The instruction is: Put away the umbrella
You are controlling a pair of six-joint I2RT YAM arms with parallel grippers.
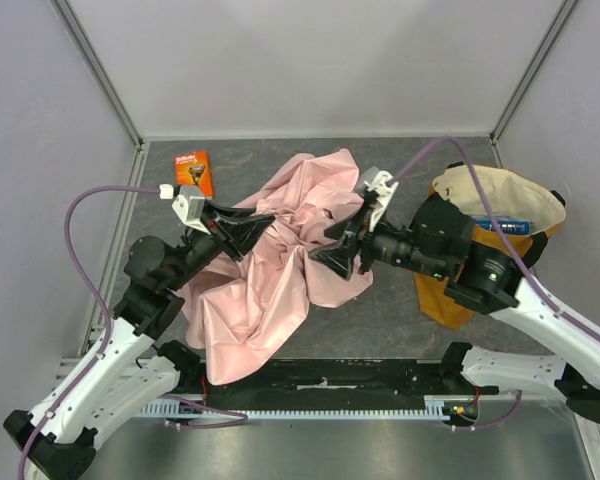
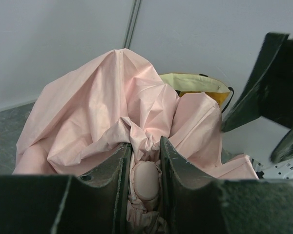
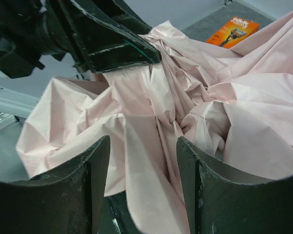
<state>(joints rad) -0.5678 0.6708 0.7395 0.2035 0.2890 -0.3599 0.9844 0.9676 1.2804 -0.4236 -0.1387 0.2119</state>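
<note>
The umbrella (image 1: 280, 255) hangs from the left fingers as a loose, crumpled mass of pale pink cloth, well above the surface (image 1: 400, 320). It spreads from the upper centre of the overhead view down toward the lower left. Its cloth is slack and full of deep folds, not yet gathered or wrapped. No shaft or ribs can be made out. In the left wrist view a small rounded pink piece (image 2: 145, 179) shows at bottom centre, perhaps the handle.

The left fingers (image 2: 107, 190) are closed narrowly on a bunch of the cloth, with that rounded piece pinched between them. The right fingers (image 3: 90, 185) stand partly apart astride a long fold at the bottom of their own view. Whether they actually pinch it cannot be told.

The step in hand looks like gathering the cloth from both sides, one side held and the other being taken. Next, the right side needs a firm grip on a thick bunch so that the cloth can be drawn together into a compact bundle.

A mustard-yellow bag (image 1: 450, 290) stands open at the right of the overhead view, just beside the cloth and likely where the bundle goes. An orange box (image 1: 193, 170) lies at upper left, near the cloth's edge.
</note>
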